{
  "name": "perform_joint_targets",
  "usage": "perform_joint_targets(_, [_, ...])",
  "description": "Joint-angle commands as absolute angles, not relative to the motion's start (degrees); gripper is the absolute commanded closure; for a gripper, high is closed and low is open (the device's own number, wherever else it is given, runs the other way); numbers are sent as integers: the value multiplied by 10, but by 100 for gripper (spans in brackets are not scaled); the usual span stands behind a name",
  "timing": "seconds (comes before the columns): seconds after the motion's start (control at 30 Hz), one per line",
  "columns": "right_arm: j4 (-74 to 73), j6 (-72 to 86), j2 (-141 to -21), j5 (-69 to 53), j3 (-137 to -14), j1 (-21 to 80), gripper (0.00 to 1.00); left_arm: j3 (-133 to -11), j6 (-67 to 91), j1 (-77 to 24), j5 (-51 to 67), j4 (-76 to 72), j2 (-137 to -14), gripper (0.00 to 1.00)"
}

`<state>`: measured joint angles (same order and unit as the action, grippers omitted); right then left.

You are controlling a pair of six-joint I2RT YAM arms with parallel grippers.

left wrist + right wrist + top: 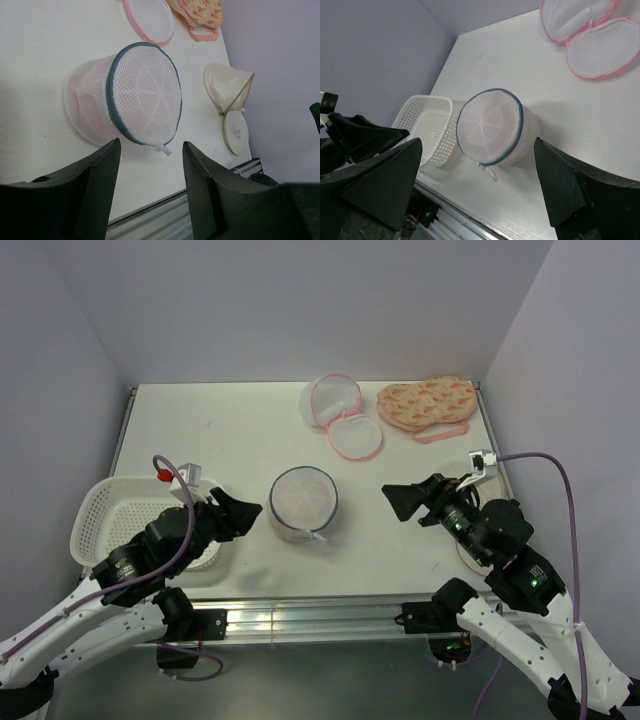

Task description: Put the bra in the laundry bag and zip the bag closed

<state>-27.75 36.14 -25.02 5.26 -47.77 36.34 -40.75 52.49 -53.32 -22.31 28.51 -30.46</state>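
Two grippers: left gripper (246, 512) and right gripper (400, 501), jaws apart, empty, flanking mid-frame.
Bag state: laundry bag (303, 502) looks zipped over pink contents, hence no grip needed.

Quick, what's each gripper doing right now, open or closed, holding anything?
Left gripper: open, holding nothing.
Right gripper: open wide, holding nothing.
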Motion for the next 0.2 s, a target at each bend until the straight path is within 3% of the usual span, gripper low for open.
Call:
perform_joint_targets(0.0, [-298,344,-248,75,-467,361,0,-416,507,-532,-212,278,-301,41])
perform_joint_targets(0.17, [-294,345,-243,77,-462,360,0,-423,501,-532,-204,277,-305,41])
